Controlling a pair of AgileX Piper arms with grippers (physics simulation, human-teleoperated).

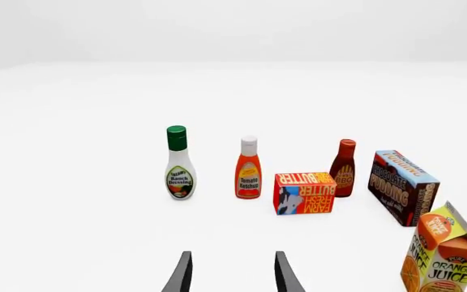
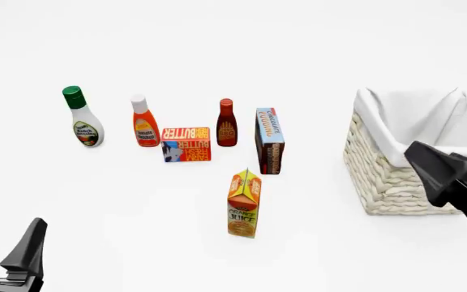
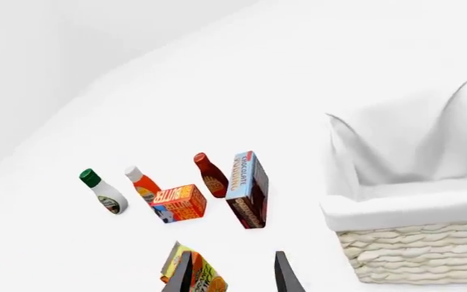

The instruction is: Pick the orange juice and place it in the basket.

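Two grippers, left [image 2: 2, 234] and right [image 3: 233, 274], hold their jaws released, neither grasping anything. Orange juice [image 2: 244, 203] stands upright on the counter, nearest the arms and apart from the other groceries, giving clear access; basket [image 2: 388, 176] waits rightward.

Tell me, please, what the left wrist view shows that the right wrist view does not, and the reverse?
Only the left wrist view shows the orange juice carton's front lettering and the left gripper, open. Only the right wrist view shows the basket with its white lining, and the right gripper, open to the right of the juice. Both show the ranch dressing, ketchup, butter, BBQ sauce and pudding box.
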